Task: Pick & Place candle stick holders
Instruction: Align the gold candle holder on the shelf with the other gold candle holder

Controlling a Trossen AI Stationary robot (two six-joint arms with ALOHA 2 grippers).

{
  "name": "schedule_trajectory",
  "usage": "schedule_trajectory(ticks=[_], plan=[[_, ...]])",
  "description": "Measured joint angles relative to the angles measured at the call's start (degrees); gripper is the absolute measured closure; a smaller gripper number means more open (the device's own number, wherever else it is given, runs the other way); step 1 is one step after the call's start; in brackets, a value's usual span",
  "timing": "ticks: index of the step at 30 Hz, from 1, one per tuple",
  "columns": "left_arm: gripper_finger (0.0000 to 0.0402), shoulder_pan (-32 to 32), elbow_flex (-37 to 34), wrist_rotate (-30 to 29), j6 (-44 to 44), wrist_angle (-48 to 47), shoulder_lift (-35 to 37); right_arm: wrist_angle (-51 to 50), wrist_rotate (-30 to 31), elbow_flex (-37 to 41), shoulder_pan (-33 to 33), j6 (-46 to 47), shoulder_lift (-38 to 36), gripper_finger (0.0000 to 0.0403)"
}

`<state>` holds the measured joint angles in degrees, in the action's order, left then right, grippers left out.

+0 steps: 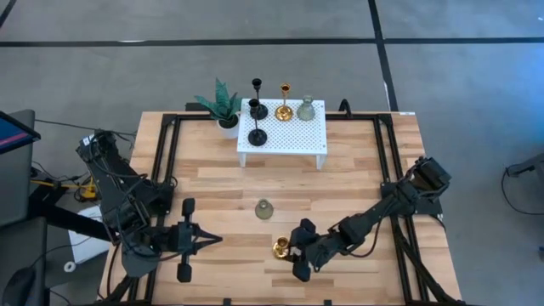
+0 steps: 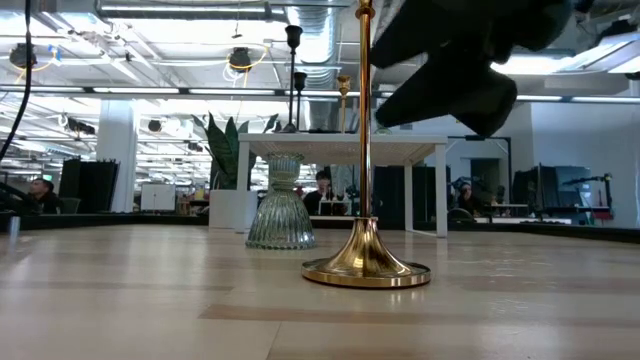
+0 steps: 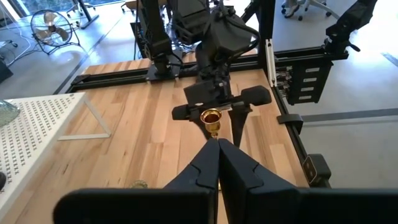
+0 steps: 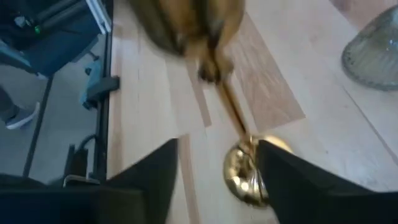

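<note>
While both arms reach in from the near corners, the wooden table [image 1: 340, 170] carries everything else. Toward 12 o'clock on it stands the white perforated platform [image 1: 289, 136], and at the platform's 9 o'clock corner sits a small green potted plant [image 1: 223, 106]. On the platform stand four candle stick holders: two slim black stemmed ones [image 1: 257, 110], a gold one [image 1: 284, 109] and a grey-green glass one [image 1: 306, 108].

At about 7 o'clock on the table the left end effector [image 1: 208, 240] hovers high with its fingers pressed together, pointing toward 3 o'clock. At about 5 o'clock the right end effector [image 1: 289, 251] has its fingers spread either side of a gold candle stick holder [image 1: 280, 247], which stands upright on the table with its round base flat; the low view shows its stem rising past the dark fingers, and contact is not clear. A second squat grey-green glass holder [image 1: 264, 209] stands alone near the table's middle, at 11 o'clock from the gold one and apart from it.
</note>
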<state>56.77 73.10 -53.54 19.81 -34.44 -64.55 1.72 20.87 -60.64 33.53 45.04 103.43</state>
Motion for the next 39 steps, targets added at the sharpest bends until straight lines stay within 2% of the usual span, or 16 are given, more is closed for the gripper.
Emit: schedule_trajectory(ticks=[4,9,14,23,24,32,36,39], plan=[[0.0395,0.00,0.00,0.02,0.00,0.01,0.00,3.17,0.05,-0.04,-1.31,-0.10,0.03,0.0139],[0.0397,0.00,0.00,0.02,0.13,0.02,0.00,5.65,0.04,-0.09,-2.96,-0.59,0.03,0.0131],[0.0395,0.00,0.00,0.02,0.15,0.01,0.00,7.20,0.04,-0.09,-3.41,-0.61,0.03,0.0183],[0.0395,0.02,0.00,0.04,0.15,0.00,0.00,7.56,0.18,-0.14,-3.67,-0.75,-0.03,0.0376],[0.0395,0.02,0.00,0.04,0.17,0.00,0.00,7.73,-0.30,-0.15,-3.61,-1.26,0.03,0.0388],[0.0395,0.00,0.00,0.07,0.16,0.00,0.00,1.72,-1.94,-2.96,-3.32,-2.13,-0.08,0.0396],[0.0397,0.00,0.00,0.07,0.15,0.00,0.00,-4.46,-3.02,-6.09,-3.69,-2.32,-1.77,0.0396],[0.0396,0.00,-0.02,0.07,0.16,0.00,0.02,-9.50,-2.79,-8.12,-3.72,-5.78,-4.78,0.0397]])
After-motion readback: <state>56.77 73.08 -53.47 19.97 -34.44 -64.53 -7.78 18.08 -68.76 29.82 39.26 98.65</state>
